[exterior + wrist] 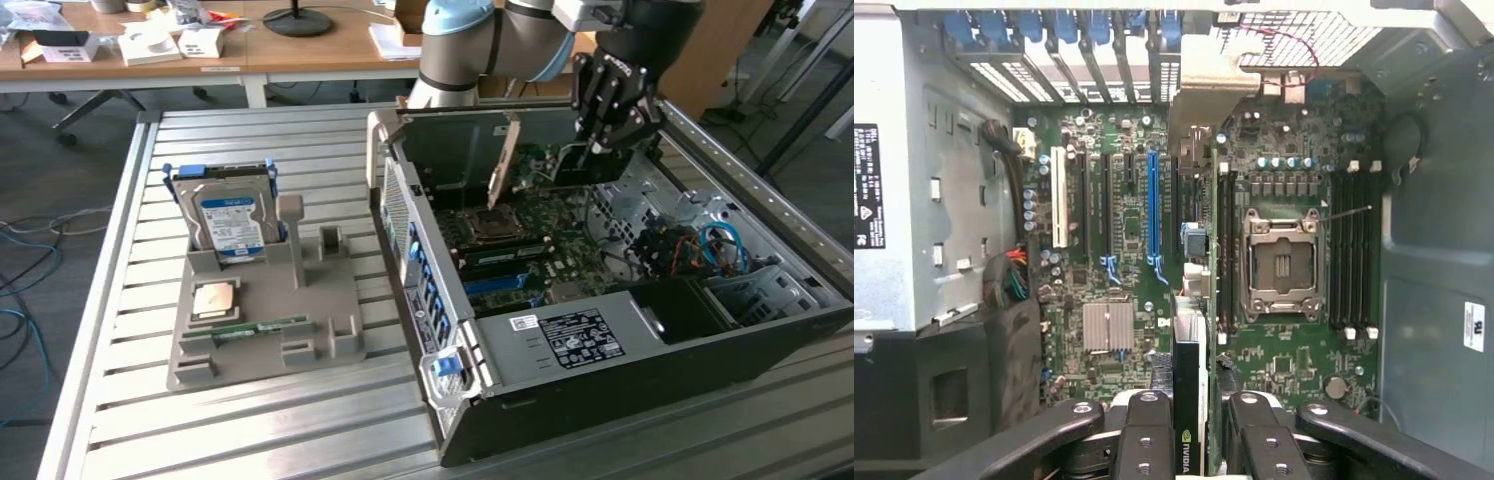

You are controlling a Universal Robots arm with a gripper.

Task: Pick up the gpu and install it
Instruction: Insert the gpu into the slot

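I see the gripper [597, 140] in the upper right of the exterior view, over the far end of the open computer case [481, 425]. Its fingers [1149, 420] are clamped on the gpu [587, 168], which is held on edge just above the motherboard [534, 240]. On the wrist camera the card runs out between the two fingers, lying between the long blue slot [1152, 210] and the CPU socket [1282, 265]; I cannot tell whether it touches the board. The hard drive [230, 222] stands in the grey tray [267, 350] at the exterior view's left, well apart from the case.

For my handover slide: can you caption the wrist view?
Gripper holding the gpu edge-on over the motherboard inside the open computer case.
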